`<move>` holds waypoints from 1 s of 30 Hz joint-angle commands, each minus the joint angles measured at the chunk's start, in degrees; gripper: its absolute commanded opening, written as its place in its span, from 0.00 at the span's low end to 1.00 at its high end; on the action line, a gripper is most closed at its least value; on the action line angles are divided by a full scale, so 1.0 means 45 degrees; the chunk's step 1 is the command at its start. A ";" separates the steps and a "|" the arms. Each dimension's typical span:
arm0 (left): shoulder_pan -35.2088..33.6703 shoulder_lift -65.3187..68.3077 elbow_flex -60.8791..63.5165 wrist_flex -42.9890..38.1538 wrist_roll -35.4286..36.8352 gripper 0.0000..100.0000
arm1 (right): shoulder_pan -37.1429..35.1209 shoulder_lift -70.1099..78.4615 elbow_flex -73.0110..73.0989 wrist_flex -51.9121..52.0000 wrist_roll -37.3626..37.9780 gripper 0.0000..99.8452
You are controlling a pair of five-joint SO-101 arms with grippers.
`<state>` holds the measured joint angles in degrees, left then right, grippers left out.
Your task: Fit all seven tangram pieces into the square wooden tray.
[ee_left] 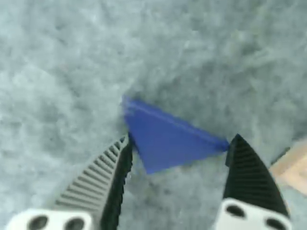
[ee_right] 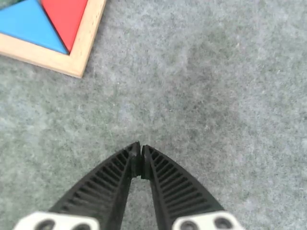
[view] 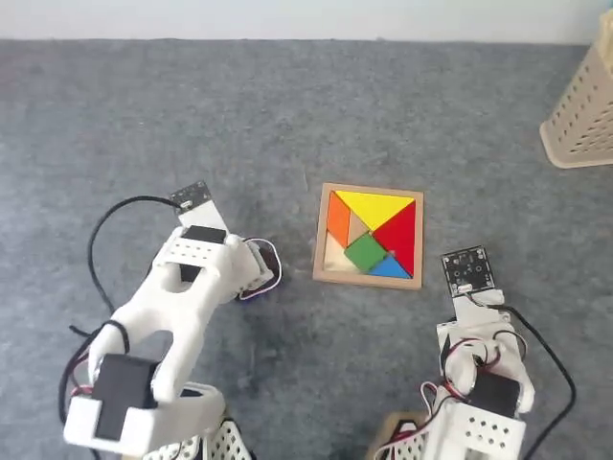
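A dark blue triangle piece (ee_left: 165,139) lies flat on the grey carpet. My left gripper (ee_left: 181,143) is open and straddles it, one finger (ee_left: 108,177) by a short side and the other finger (ee_left: 244,172) at its far corner. From above, the left gripper (view: 257,271) sits left of the square wooden tray (view: 320,230). The tray holds a yellow triangle (view: 375,206), an orange piece (view: 338,222), a red triangle (view: 400,235), a green square (view: 365,251) and a light blue triangle (view: 391,268). My right gripper (ee_right: 141,160) is shut on nothing, over carpet near the tray's corner (ee_right: 76,62).
A beige perforated basket (view: 584,105) stands at the far right. The right arm (view: 474,278) rests just right of the tray's near corner. Cables trail around both arm bases. A tray corner (ee_left: 292,165) shows in the left wrist view.
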<state>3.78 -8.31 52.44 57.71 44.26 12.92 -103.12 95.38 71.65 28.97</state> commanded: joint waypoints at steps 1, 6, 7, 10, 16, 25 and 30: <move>0.0078 -0.0313 0.0068 -0.0195 0.0098 0.23 | 0.0166 -0.0186 0.0234 0.0127 0.0098 0.01; 0.0117 -0.0313 0.0068 -0.0254 0.0039 0.14 | 0.0166 -0.0186 0.0234 0.0127 0.0098 0.01; 0.0137 -0.0313 0.0068 -0.0215 0.0020 0.14 | 0.0166 -0.0186 0.0234 0.0127 0.0098 0.01; 0.0098 -0.0313 0.0225 -0.0234 -0.0762 0.14 | 0.0166 -0.0186 0.0234 0.0127 0.0098 0.01; -0.0020 -0.0332 0.0694 -0.0215 -0.3927 0.14 | 0.0166 -0.0186 0.0234 0.0127 0.0098 0.01; -0.1700 -0.0449 -0.0713 -0.0860 -1.0510 0.15 | 0.0166 -0.0186 0.0234 0.0127 0.0098 0.01; -0.2325 -0.0430 -0.1612 -0.0821 -1.1136 0.16 | 0.0166 -0.0186 0.0234 0.0127 0.0098 0.01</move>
<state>-5.63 -9.36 48.66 54.64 -2.77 12.92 -103.12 95.38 71.65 28.97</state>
